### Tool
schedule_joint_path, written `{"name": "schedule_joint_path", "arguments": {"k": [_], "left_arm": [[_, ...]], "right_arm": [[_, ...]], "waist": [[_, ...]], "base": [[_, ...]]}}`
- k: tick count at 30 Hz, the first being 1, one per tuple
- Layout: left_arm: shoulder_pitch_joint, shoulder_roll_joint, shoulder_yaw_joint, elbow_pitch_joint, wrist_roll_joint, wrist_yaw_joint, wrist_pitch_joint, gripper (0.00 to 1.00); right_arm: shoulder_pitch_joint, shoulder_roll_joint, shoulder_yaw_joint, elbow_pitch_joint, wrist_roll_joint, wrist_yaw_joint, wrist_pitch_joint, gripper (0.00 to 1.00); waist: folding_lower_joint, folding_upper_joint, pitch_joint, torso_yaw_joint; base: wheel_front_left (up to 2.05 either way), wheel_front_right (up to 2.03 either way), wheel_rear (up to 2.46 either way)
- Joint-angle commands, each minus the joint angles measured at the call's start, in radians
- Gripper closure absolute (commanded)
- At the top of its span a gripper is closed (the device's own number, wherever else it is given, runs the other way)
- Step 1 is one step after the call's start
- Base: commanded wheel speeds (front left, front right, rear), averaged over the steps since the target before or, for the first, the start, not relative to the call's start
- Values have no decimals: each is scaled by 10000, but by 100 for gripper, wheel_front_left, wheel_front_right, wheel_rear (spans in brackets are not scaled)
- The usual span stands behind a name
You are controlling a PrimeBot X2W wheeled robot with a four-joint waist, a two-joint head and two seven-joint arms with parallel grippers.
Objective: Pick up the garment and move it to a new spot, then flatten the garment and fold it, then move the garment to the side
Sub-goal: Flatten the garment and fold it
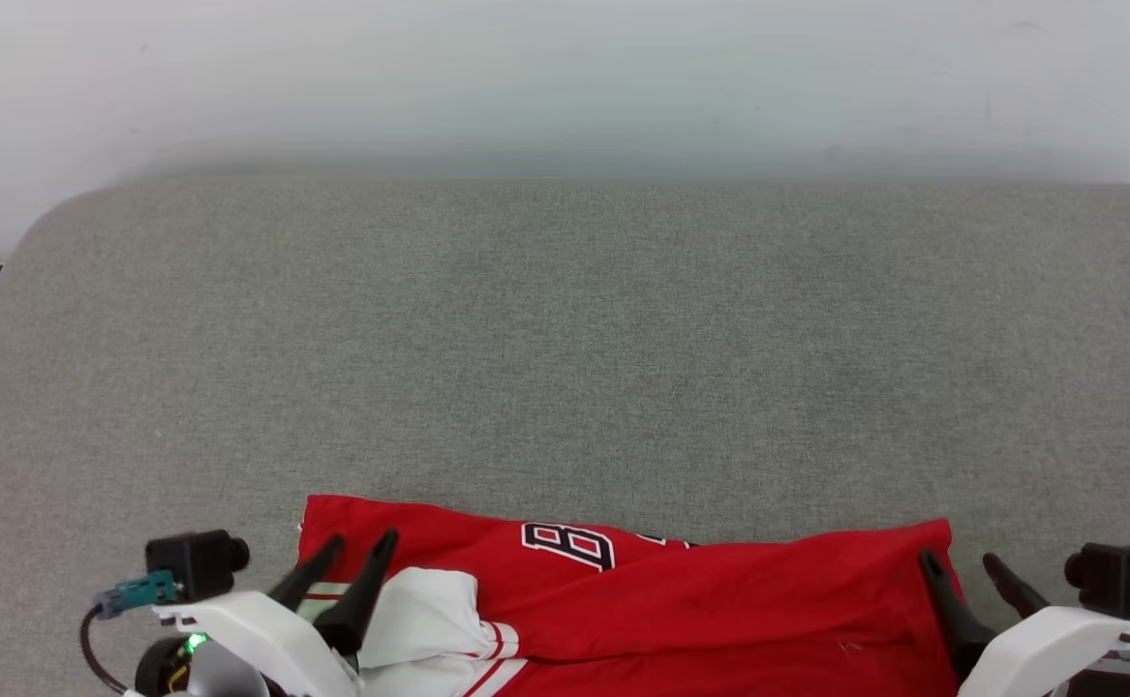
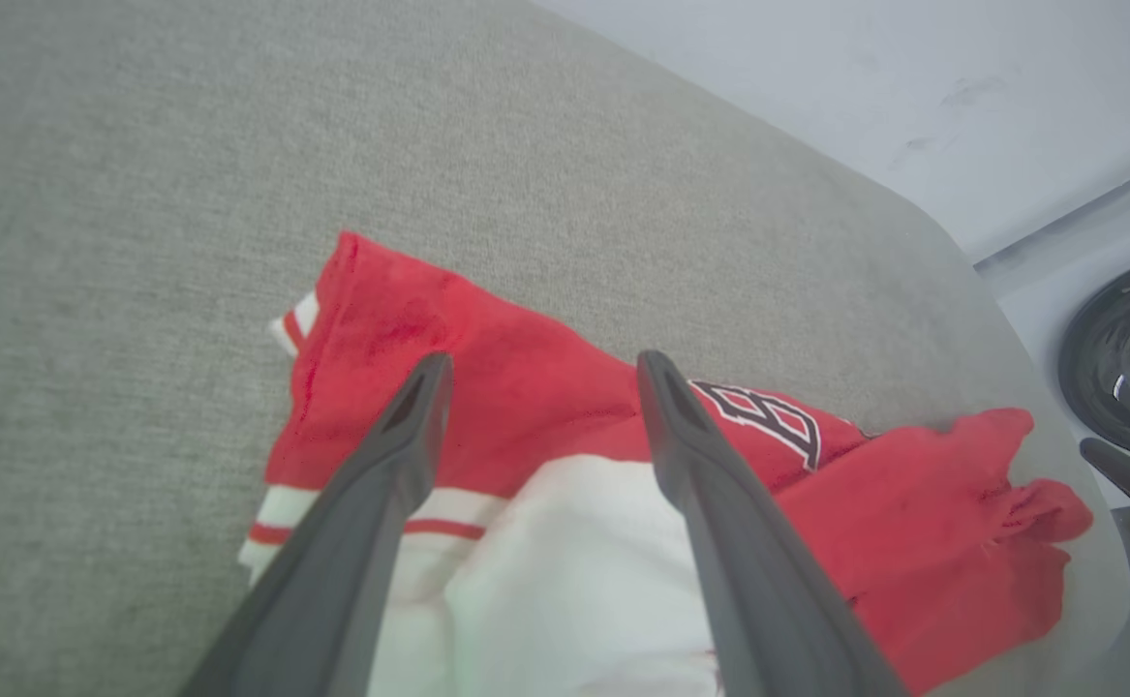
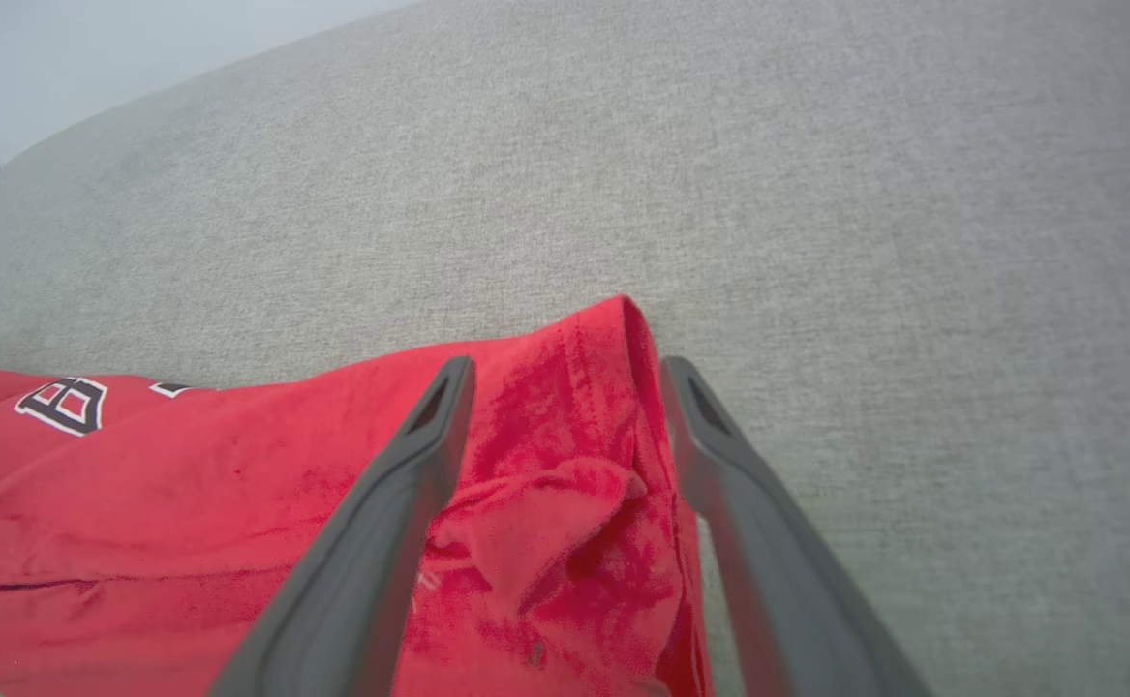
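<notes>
From where I stand, the grey cloth-covered surface (image 1: 565, 339) runs wide and bare from the garment out to the pale wall (image 1: 565, 77) at the back. Its far left corner is rounded, and there is plenty of free room ahead and to both sides. The garment (image 1: 719, 600) lies bunched in a long low band along the near edge, red cloth folded over itself, with black white-outlined lettering (image 1: 569, 547) peeking out of a crease and a white sleeve panel (image 1: 429, 610) with striped trim towards its left end. The left gripper (image 1: 361, 552) sits over that left end, fingers spread well apart. In the left wrist view they straddle the meeting of red cloth and white panel with nothing pinched between them. The right gripper (image 1: 962, 566) is at the garment's right end, also spread wide: one finger lies over the red cloth, the other over bare grey just beside the edge, with a raised fold of cloth between them. I cannot tell whether either gripper's tips touch the cloth.
</notes>
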State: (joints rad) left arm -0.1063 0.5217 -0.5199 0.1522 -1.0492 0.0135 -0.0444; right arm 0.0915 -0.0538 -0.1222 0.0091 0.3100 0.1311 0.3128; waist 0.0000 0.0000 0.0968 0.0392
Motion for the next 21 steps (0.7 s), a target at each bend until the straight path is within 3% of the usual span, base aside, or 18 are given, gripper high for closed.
{"name": "schedule_joint_path", "arguments": {"k": [1,9,17,21], "left_arm": [[-124,-40,88,-103,97,54,-242,0],[-326,-212,535,-709,1223,608,-1812,0],[-383,-721,980,-1088,2715,1238,-2201,0],[-272,-1006,1255,-1295,3458,1238,-2220,0]], "right_arm": [[-67,26,-73,-104,-58,-8,10,0],[-23,34,-783,-954,-418,-8,1228,0],[451,-197,-1049,-1558,-477,-8,3255,0],[587,-139,-1060,-1416,-376,-8,3657,0]], "waist": [[0,0,-29,-11],[0,0,-155,65],[0,0,-171,542],[0,0,-65,739]], "base": [[0,0,0],[0,0,0],[0,0,0],[0,0,0]]}}
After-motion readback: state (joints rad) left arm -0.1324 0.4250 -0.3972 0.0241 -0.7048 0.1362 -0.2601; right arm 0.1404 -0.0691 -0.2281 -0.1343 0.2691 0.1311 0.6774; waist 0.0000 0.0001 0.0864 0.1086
